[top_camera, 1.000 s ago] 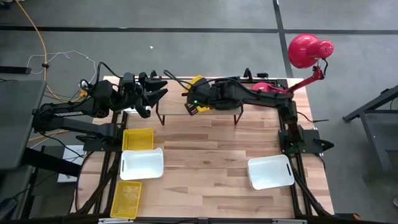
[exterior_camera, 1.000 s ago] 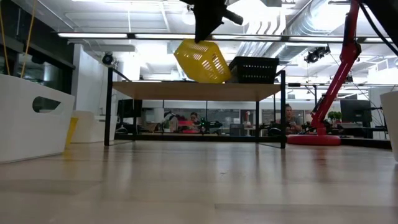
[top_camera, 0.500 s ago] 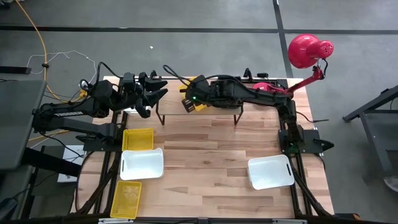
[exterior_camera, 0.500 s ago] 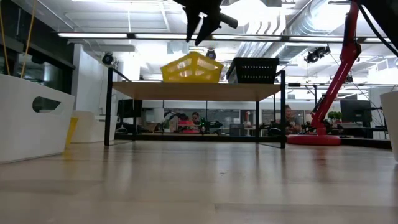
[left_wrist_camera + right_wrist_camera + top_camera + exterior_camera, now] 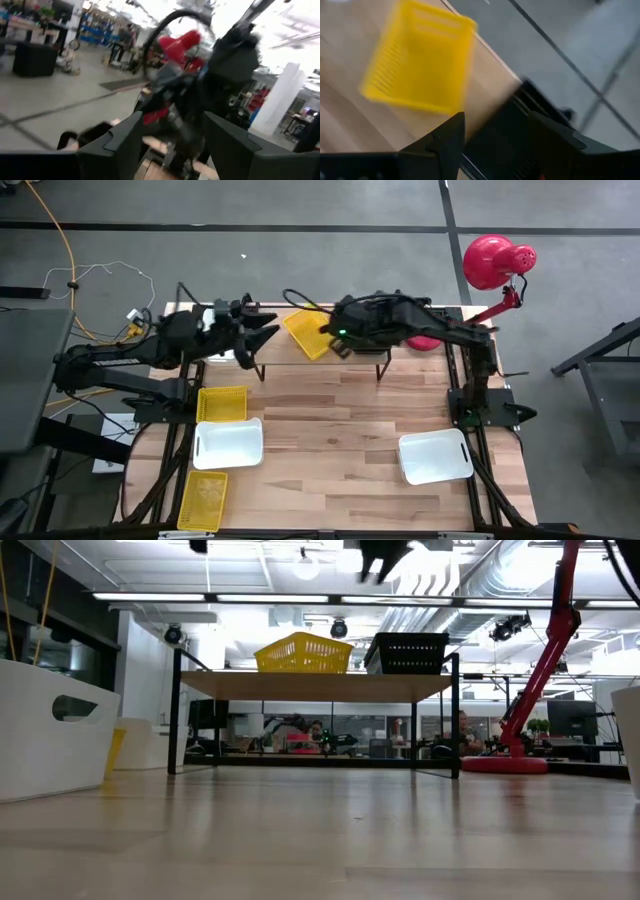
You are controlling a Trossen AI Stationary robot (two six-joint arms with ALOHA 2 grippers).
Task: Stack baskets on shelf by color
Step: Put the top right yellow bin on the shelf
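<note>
Resting skewed on low black-tube, wood-top shelf [image 5: 310, 683]: yellow mesh plastic basket [image 5: 306, 335]. R tool [image 5: 337, 345] released, beside it; L tool [image 5: 262, 332] open. Risk: misaligned stack w/ next basket.

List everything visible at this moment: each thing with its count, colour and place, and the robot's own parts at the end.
Shelf: one, black tube frame with light wood top, far edge of the table.
Yellow basket on shelf: one, yellow mesh, resting free on the shelf top.
Black basket: one, black mesh, on the shelf beside the yellow one.
Yellow baskets on table: two, yellow, left side; the second nearer the front edge.
White baskets: three, white; one between the two yellow ones, one front right, one back left under the left arm.
Lamp: one, red, far right corner.
Table: one, light wood.
Left gripper: dark, fingers open, empty, at the shelf's left end.
Right gripper: dark, fingers open, empty, above the shelf beside the yellow basket.
</note>
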